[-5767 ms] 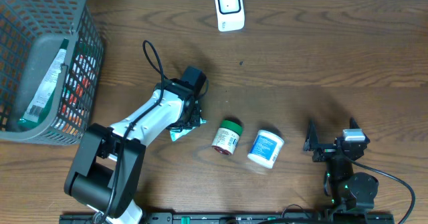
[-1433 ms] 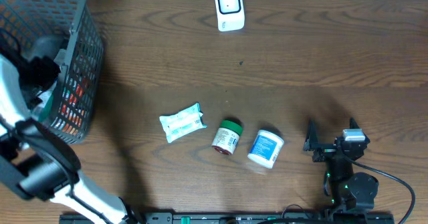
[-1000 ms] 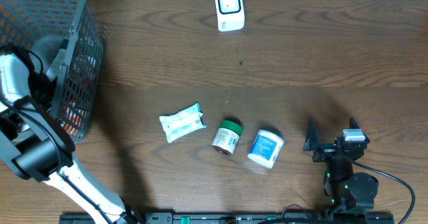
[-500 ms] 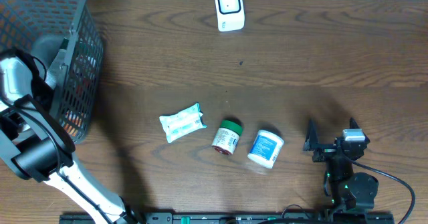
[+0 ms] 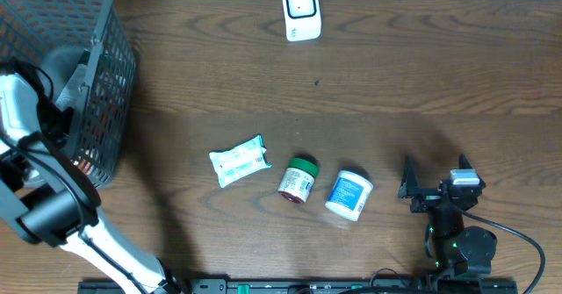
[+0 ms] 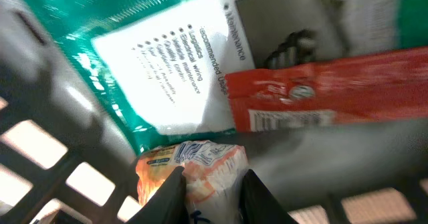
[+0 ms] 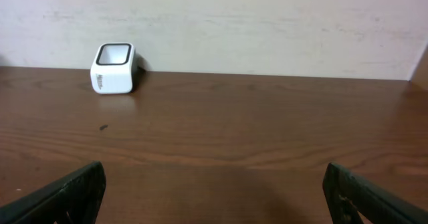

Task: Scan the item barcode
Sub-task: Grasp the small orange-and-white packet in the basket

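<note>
My left arm point(image 5: 25, 110) reaches into the grey wire basket point(image 5: 110, 39) at the far left. In the left wrist view my left gripper point(image 6: 212, 185) is closing on an orange and white packet point(image 6: 200, 156), one finger on each side of it. Behind the packet lie a green pack with a white label point(image 6: 170, 67) and a red packet point(image 6: 328, 87). The white barcode scanner point(image 5: 300, 10) stands at the table's far edge and shows as well in the right wrist view point(image 7: 114, 68). My right gripper point(image 5: 436, 180) rests open near the front right, nothing between its fingers point(image 7: 73, 194).
On the table in front lie a white and teal packet point(image 5: 240, 161), a green-lidded jar point(image 5: 299, 179) on its side and a white tub with a blue label point(image 5: 349, 194). The basket's wire walls point(image 6: 40, 164) stand close around my left gripper.
My left gripper, open inside the basket a moment ago, is now closing on the orange and white packet. The right arm and the items on the table have not moved.
</note>
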You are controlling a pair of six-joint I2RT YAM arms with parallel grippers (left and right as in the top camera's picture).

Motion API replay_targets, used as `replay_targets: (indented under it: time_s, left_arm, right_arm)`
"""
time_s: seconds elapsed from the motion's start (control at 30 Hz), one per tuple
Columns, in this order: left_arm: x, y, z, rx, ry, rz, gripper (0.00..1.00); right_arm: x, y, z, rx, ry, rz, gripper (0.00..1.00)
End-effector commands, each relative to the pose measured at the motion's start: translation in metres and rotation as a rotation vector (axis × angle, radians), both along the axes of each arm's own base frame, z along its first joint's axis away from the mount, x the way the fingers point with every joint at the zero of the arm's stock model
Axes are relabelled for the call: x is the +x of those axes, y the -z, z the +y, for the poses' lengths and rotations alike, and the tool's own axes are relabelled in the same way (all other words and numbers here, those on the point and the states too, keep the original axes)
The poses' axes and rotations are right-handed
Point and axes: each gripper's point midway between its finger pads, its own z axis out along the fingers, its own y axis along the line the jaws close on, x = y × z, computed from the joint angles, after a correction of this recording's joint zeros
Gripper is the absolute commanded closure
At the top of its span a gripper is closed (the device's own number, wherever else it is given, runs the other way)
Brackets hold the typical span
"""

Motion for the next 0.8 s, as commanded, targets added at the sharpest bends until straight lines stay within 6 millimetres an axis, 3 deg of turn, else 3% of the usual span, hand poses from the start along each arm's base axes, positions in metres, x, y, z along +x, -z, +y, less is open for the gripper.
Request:
replay_targets:
  time_s: [0.0,0.03,0.1,0.3,0.33,0.37,0.43,0.5,0.57,0.67,0.77]
  left_arm:
    - [0.012,-0.056,0.011,0.118,-0.022,-0.146,0.81]
    - [0.013,-0.065,0.012,0.135,-0.025,-0.172,0.81]
    - [0.016,-0.09,0.014,0.185,-0.031,-0.247,0.92]
    - [0.016,-0.177,0.012,0.331,-0.072,-0.505,0.93]
    - [0.017,-0.191,0.009,0.343,-0.069,-0.555,0.93]
    - [0.018,-0.219,0.001,0.361,-0.058,-0.659,0.93]
    - [0.018,-0.248,-0.01,0.367,-0.039,-0.771,0.93]
    - [0.017,-0.275,-0.026,0.349,-0.017,-0.882,0.92]
    - [0.016,-0.304,-0.06,0.25,0.045,-1.024,0.92]
    - [0.018,-0.319,-0.1,0.096,0.137,-1.121,0.93]
    - [0.021,-0.325,-0.159,-0.131,0.295,-1.17,0.93]
  right_arm:
    - [0.0,0.0,-0.002,0.009,0.012,0.0,0.01]
    - [0.0,0.0,-0.002,0.009,0.012,0.0,0.01]
    - [0.0,0.0,-0.002,0.009,0.012,0.0,0.01]
    - [0.0,0.0,-0.002,0.009,0.012,0.0,0.01]
    - [0.0,0.0,-0.002,0.009,0.012,0.0,0.01]
    - [0.0,0.0,-0.002,0.009,0.012,-0.001,0.01]
    - [0.0,0.0,-0.002,0.009,0.012,0.0,0.01]
    - [0.0,0.0,-0.002,0.009,0.012,0.0,0.01]
    - [0.0,0.0,-0.002,0.009,0.012,0.0,0.01]
    - [0.0,0.0,-0.002,0.009,0.012,0.0,0.01]
    - [0.0,0.0,-0.002,0.009,0.012,0.0,0.01]
